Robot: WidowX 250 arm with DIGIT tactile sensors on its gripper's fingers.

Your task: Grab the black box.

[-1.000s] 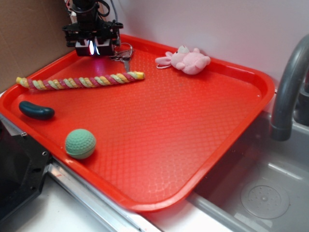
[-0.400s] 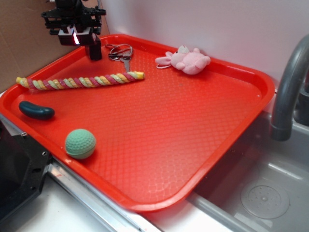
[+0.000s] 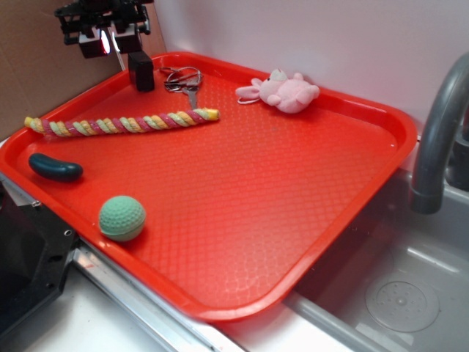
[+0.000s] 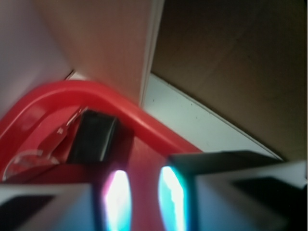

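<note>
The black box (image 3: 141, 71) stands upright in the far left corner of the red tray (image 3: 308, 183), next to a bunch of keys (image 3: 183, 79). My gripper (image 3: 108, 44) hangs above and to the left of the box, clear of it. In the wrist view the black box (image 4: 94, 137) lies ahead and left of my gripper (image 4: 142, 202), by the tray's curved rim (image 4: 144, 120). The two glowing pads (image 4: 117, 199) stand apart with only red tray between them. The gripper is open and holds nothing.
On the tray lie a braided rope (image 3: 121, 124), a pink plush bunny (image 3: 286, 91), a green ball (image 3: 122, 218) and a dark glossy oblong object (image 3: 55, 168). A brown cardboard wall (image 3: 37, 66) stands behind the gripper. A grey faucet (image 3: 436, 139) and sink are at right.
My gripper has risen, away from the spot where it hung low over the box. The black box has come into view and stays standing on the tray.
</note>
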